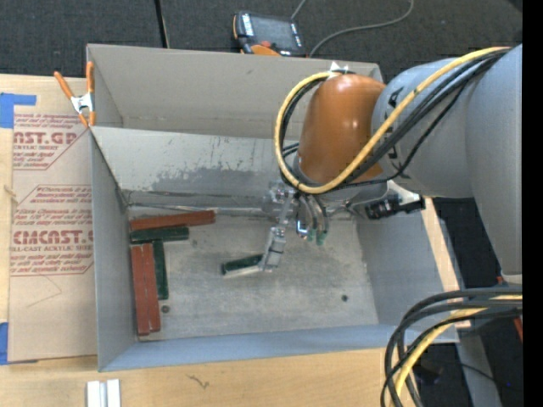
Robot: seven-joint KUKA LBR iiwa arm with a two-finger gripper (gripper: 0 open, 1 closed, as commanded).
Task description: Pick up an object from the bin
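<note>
Your grey bin, its metal floor scuffed, sits on a pale wooden tabletop, with dark floor beyond. At the left, count three brown strips and two green strips. One lone green piece lies mid-floor, its right end at the claw. You cannot tell whether the claw is apart or together.

The grey metal bin has a scuffed floor, streaked pale toward its back wall. Five flat bars lie at the floor's left. A red-brown bar lies crosswise, with a dark green bar alongside it. Two more red-brown bars run toward the front wall, another green bar along their right side. A short dark green piece lies near the middle, well apart from them.
</note>
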